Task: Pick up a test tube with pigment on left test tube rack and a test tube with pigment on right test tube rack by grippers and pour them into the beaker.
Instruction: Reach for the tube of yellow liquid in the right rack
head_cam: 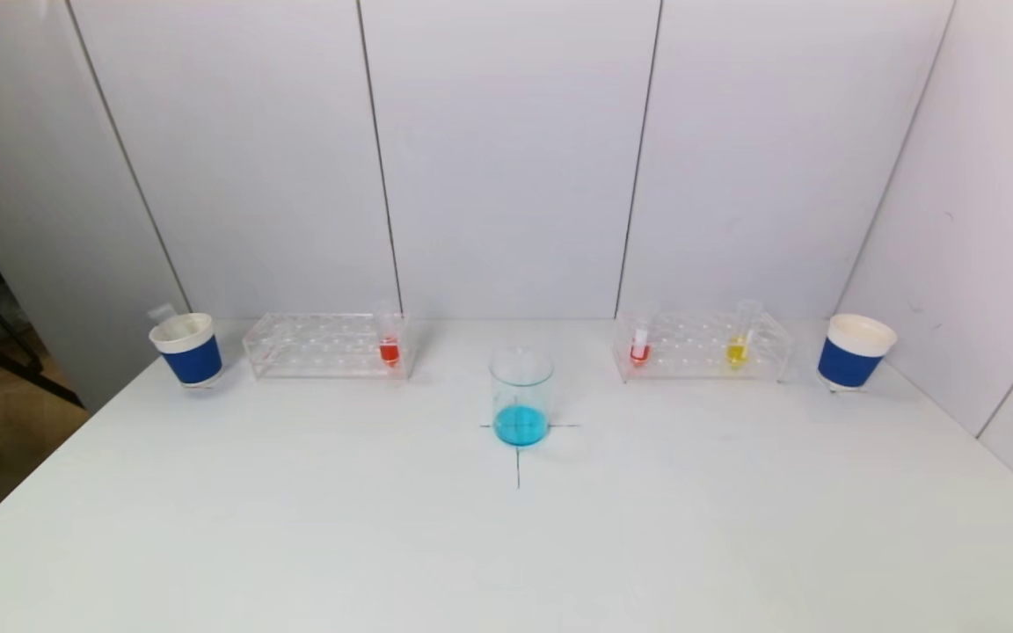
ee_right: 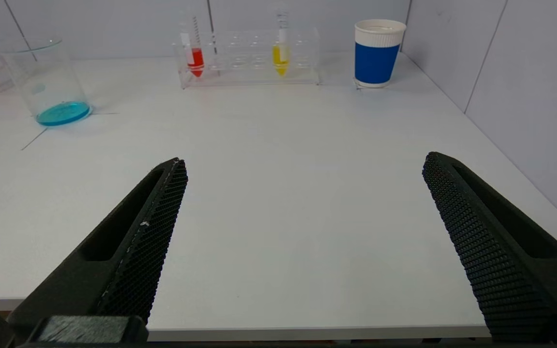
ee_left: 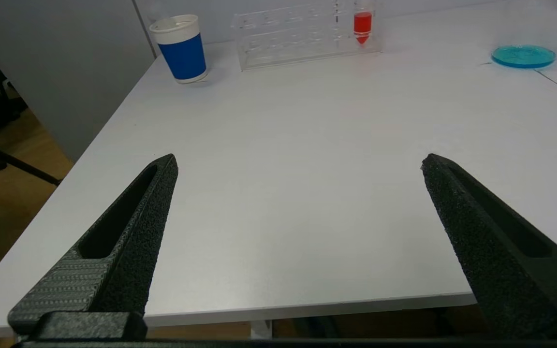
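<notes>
A glass beaker [head_cam: 521,396] holding blue liquid stands mid-table on a cross mark. The clear left rack [head_cam: 326,345] holds one tube of red pigment [head_cam: 389,343] at its inner end; that tube also shows in the left wrist view [ee_left: 362,25]. The clear right rack [head_cam: 702,345] holds a red tube [head_cam: 640,345] and a yellow tube [head_cam: 739,345], both seen in the right wrist view, red [ee_right: 195,58] and yellow [ee_right: 281,55]. My left gripper [ee_left: 298,162] and right gripper [ee_right: 304,162] are open and empty, near the table's front edge, out of the head view.
A blue-sleeved paper cup [head_cam: 187,349] stands left of the left rack, another cup [head_cam: 855,350] right of the right rack. White wall panels close the back and right side. The table's left edge [head_cam: 49,457] drops to the floor.
</notes>
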`<state>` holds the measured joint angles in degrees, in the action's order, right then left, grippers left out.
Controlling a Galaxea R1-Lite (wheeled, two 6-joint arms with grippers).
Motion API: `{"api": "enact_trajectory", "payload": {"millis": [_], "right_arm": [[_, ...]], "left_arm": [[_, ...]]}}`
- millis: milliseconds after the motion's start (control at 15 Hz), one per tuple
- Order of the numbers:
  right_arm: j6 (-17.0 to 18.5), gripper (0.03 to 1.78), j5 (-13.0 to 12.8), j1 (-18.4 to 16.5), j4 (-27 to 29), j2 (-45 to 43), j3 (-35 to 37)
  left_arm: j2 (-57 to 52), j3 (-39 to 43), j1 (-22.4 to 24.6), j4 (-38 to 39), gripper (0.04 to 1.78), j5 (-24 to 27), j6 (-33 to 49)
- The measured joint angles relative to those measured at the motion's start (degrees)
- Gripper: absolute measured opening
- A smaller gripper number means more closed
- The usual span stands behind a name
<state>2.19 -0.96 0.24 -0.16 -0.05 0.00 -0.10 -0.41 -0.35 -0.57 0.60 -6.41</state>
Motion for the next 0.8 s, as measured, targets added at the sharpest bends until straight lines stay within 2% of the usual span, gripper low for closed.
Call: {"api": "enact_trajectory", "payload": {"millis": [800], "right_arm": [[0.0, 1.77, 0.0, 0.0, 0.0, 0.0, 0.0]], "left_arm": [[0.0, 0.4, 0.0, 0.2, 1.76, -0.1, 0.1]]}}
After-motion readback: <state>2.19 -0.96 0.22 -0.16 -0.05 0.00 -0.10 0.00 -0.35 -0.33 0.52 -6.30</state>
